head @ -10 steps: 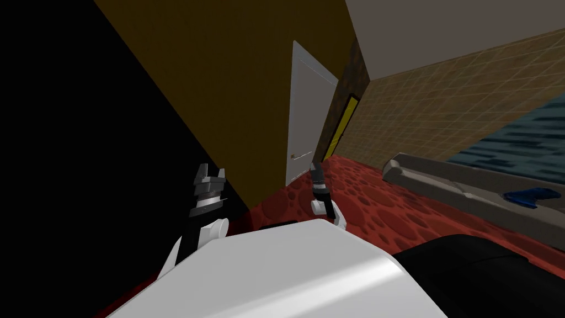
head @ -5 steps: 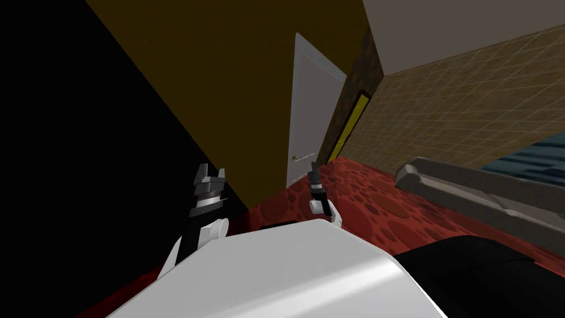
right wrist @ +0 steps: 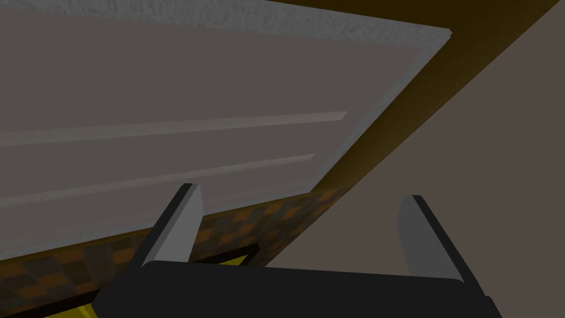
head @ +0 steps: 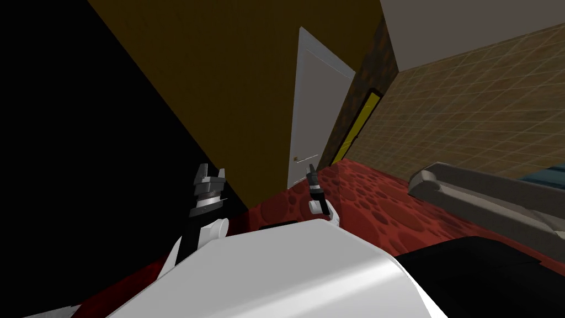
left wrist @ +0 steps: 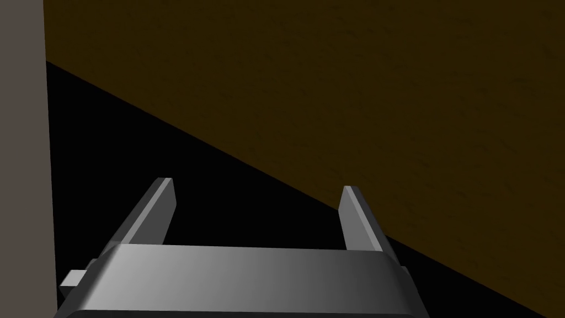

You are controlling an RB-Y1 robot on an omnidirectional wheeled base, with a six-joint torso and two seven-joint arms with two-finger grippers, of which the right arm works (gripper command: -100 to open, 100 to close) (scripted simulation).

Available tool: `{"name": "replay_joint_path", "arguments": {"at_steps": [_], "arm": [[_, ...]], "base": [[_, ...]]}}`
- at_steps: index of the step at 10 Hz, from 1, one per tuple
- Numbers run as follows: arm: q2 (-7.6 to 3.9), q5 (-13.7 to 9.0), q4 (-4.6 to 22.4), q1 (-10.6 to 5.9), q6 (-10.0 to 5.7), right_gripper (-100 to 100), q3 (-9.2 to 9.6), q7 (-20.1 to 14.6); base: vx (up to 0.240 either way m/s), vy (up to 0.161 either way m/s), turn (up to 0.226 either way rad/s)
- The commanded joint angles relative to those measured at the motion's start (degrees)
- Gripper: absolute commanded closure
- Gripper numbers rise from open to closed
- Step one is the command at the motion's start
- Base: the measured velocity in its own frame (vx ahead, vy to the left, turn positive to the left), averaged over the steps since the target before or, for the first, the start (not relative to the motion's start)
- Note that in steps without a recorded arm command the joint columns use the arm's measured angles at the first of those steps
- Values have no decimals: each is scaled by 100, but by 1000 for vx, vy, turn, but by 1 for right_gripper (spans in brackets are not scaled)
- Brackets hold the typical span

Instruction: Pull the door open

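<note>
Holding our right gripper (right wrist: pixel 300 196) with its fingers spread and nothing between them, we point it at the pale grey door (head: pixel 319 110). The door stands ahead, set in the dark brown wall (head: pixel 237 83), its small knob (head: pixel 297 158) low on the panel above the red spotted floor (head: pixel 386 204). Our left gripper (left wrist: pixel 257 186) is raised alongside, fingers likewise apart.

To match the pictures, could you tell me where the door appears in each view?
Head view: door at centre, beyond the right gripper.
Right wrist view: its panelled face beyond the right gripper.
Left wrist view: brown wall, black area.
Shared landmark: brown wall beside the door.
</note>
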Motion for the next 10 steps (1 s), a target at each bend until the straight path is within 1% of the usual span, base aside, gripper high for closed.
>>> {"name": "replay_joint_path", "arguments": {"at_steps": [1, 2, 4, 5, 6, 10], "arm": [[-35, -34, 286, -106, -89, -100, 7, -53], [-35, -34, 354, -106, -89, -100, 7, -53], [-82, -79, 730, -234, -146, -100, 18, -121], [-82, -79, 758, -234, -146, -100, 18, -121], [-105, -101, 960, -298, -175, -100, 24, -155], [-193, -190, 1736, -554, -289, -100, 47, -291]], "base": [[41, -90, 156], [38, -81, 45], [41, -97, 128], [35, -75, 57], [42, -67, 64], [50, -119, 164]]}}
